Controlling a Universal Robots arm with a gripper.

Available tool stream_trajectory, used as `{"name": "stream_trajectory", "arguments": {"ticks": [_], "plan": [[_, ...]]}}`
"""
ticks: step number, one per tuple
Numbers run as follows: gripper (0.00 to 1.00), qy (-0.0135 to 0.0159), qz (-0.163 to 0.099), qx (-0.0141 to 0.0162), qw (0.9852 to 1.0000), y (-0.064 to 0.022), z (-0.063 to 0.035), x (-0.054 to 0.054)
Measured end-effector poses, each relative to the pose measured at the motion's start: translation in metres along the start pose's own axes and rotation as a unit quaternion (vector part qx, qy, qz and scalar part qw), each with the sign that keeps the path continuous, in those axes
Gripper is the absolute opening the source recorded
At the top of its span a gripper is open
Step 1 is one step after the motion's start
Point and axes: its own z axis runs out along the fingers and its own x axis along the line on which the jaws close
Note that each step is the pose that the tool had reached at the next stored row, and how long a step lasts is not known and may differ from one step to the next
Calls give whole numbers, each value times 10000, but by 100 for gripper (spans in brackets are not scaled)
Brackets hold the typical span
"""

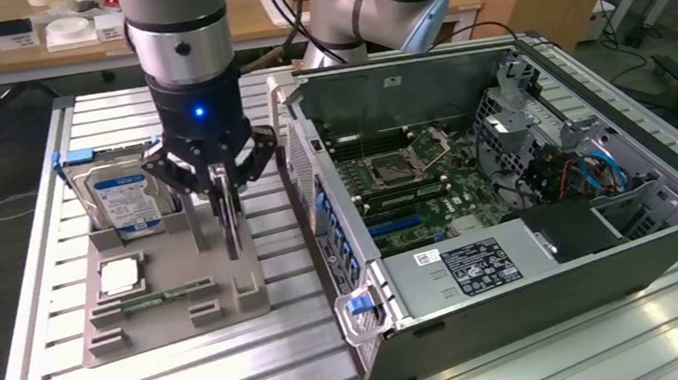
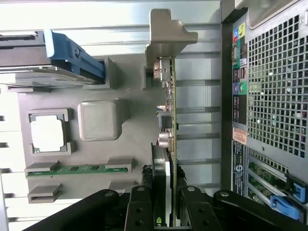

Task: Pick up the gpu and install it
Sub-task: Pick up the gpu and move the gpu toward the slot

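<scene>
The gpu is a thin dark card standing on edge over the grey parts tray, just to the exterior view's left of the open computer case. My gripper comes straight down onto the card's top edge and is shut on it. In the wrist view the gpu runs edge-on away from my gripper, one black finger on each side, and its silver-grey end bracket is at the far end. I cannot tell whether the card has left the tray.
The tray also holds a hard drive with a blue-white label, a square processor and a green memory stick. The case lies open with its motherboard exposed. Its rear panel is close beside the card.
</scene>
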Motion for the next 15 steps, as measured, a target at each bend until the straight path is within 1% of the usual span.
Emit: {"name": "stream_trajectory", "arguments": {"ticks": [15], "plan": [[28, 0, 0, -1, 10000, -11, -396, -7]]}}
